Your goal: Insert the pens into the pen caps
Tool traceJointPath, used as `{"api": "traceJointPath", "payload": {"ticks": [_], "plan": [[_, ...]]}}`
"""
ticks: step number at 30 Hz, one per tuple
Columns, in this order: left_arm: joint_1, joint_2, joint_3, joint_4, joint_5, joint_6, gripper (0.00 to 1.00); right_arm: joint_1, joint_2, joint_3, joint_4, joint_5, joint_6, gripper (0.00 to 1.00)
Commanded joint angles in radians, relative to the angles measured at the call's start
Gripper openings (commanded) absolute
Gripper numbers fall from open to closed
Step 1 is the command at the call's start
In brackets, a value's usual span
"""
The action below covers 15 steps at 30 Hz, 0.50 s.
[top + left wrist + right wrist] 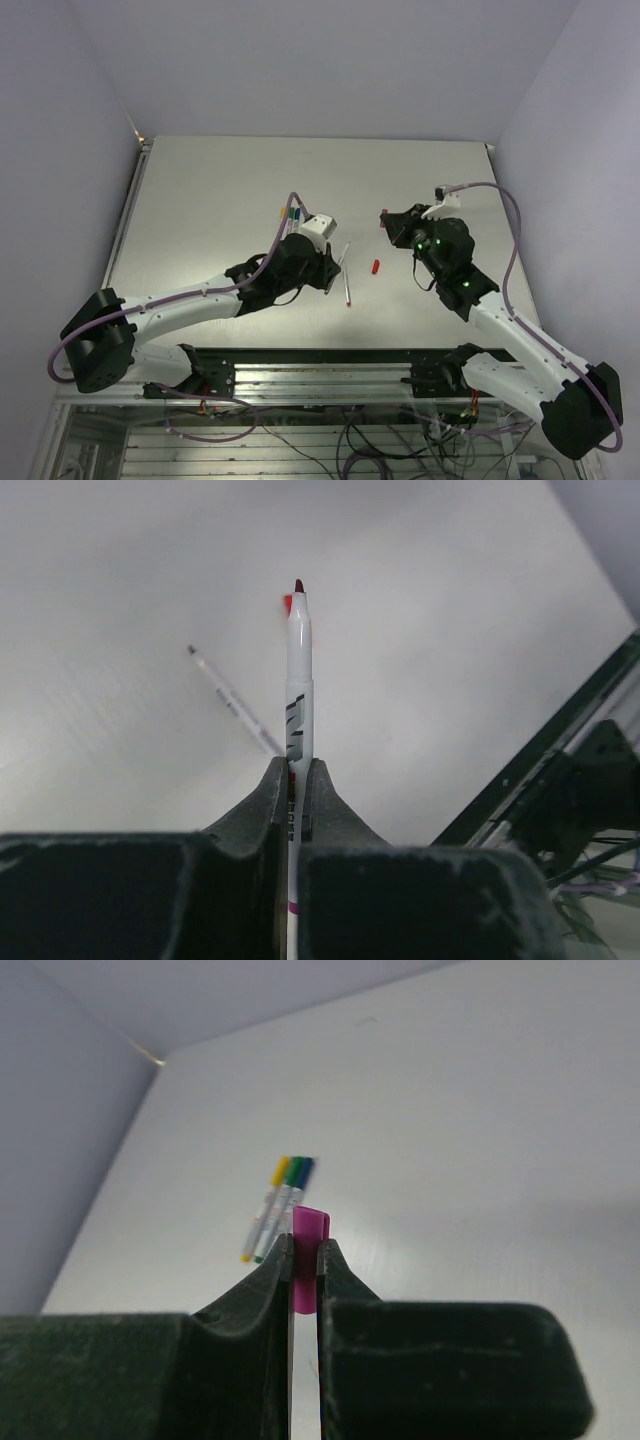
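Left wrist view, and the left claw [297, 770] was clamped tight on a pen [299, 670]. The white barrel stood straight to 12 o'clock out of the narrow jaws, with its dark reddish tip bare and a pinkish band showing low behind the fingers. A red cap [287, 604] peeked out just behind that tip, at its 7 o'clock, down on the table [480, 630]. At 10 o'clock of the claw a second pen [232, 698] lay flat on the table, its dark tip pointing away.

Over to the right wrist view: the right claw [305, 1252] pinched a magenta cap [311, 1222]. The jaws were nearly together and the cap's end poked out above the fingertips. At 11 o'clock of it, well back on the table, three pens [275, 1210] lay side by side, touching, with ends of yellow, green and blue.

From the top view, the red cap sat alone near the table's middle, between the two arms. The right claw hung at its 12 o'clock and the left claw at its 9 o'clock. The two claws were apart, pen and magenta cap not yet joined. The three pens lay at 11 o'clock of the left claw.
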Motion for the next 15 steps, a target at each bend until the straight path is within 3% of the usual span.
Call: {"api": "traceJointPath", "payload": {"ticks": [1,7,15], "plan": [[0.003,0.006,-0.018,0.226,0.119,-0.011,0.07,-0.002,-0.07,-0.069,0.185,-0.122,-0.017,0.0],[0.003,0.01,-0.081,0.44,0.188,-0.063,0.07,-0.002,-0.089,-0.158,0.363,-0.189,0.041,0.0],[0.002,0.014,-0.093,0.494,0.2,-0.083,0.07,-0.002,-0.088,-0.205,0.496,-0.217,0.095,0.0]]}}
